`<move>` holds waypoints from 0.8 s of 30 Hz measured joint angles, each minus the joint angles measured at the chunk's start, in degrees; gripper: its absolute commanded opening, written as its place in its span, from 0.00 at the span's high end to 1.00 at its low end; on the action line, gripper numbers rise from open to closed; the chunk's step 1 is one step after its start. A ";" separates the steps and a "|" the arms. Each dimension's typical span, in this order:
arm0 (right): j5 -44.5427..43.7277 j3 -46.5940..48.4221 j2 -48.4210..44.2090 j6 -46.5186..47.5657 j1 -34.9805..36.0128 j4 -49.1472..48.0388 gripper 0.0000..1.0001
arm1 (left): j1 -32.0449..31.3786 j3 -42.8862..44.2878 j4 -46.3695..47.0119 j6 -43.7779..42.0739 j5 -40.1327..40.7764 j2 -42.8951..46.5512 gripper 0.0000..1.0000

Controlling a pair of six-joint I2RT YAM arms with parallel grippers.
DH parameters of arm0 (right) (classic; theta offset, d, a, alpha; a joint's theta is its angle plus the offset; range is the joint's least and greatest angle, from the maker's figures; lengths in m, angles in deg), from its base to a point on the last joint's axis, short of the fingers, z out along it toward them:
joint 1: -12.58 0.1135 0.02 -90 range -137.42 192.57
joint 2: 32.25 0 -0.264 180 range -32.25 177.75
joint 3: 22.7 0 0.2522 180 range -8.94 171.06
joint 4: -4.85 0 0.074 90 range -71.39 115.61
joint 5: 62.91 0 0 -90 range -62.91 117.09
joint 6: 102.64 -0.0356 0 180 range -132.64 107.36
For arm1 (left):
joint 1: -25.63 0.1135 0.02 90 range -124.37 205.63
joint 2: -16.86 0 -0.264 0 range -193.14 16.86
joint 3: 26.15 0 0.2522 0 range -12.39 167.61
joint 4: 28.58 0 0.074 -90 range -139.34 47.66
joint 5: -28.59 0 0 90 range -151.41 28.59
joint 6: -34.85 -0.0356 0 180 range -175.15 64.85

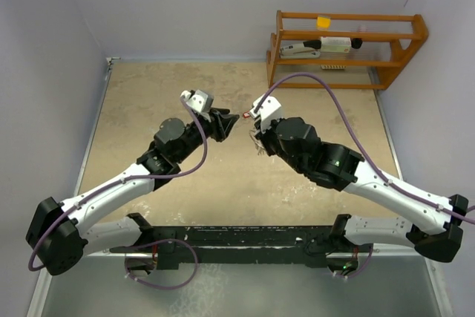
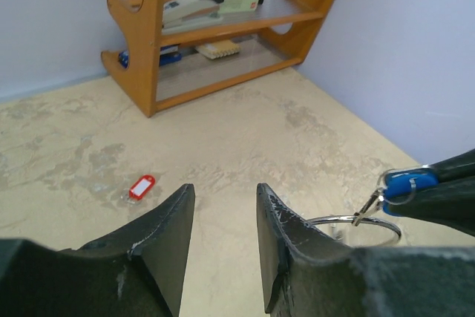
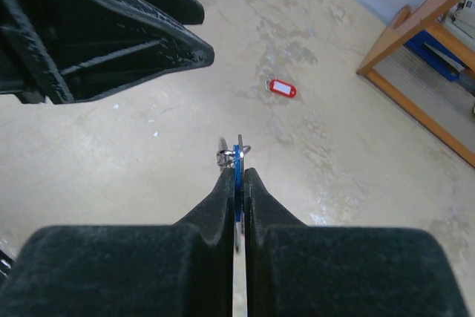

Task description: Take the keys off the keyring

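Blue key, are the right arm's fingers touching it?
Touching. The right wrist view shows the right fingers shut on the blue key, one pressing each flat side.

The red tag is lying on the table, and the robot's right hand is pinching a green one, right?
Not green. The right gripper pinches a blue tag, as the left wrist view shows. The red tag does lie on the table.

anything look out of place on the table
Only the red key tag: it lies alone on the table, apart from the keyring, which hangs from the blue key tag pinched in the right gripper. Nothing spilled or damaged.
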 measured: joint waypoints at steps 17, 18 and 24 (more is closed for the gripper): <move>-9.73 5.35 4.81 1.88 4.48 3.17 1.00 | 0.00 -4.20 7.04 2.03 -6.91 0.04 0.74; -10.56 6.34 5.70 2.08 4.74 3.43 1.00 | 0.00 -4.24 7.10 2.10 -7.19 -0.02 0.74; -18.03 12.57 10.71 2.69 7.61 7.56 1.00 | 0.00 -6.60 9.68 2.58 -7.41 0.90 0.70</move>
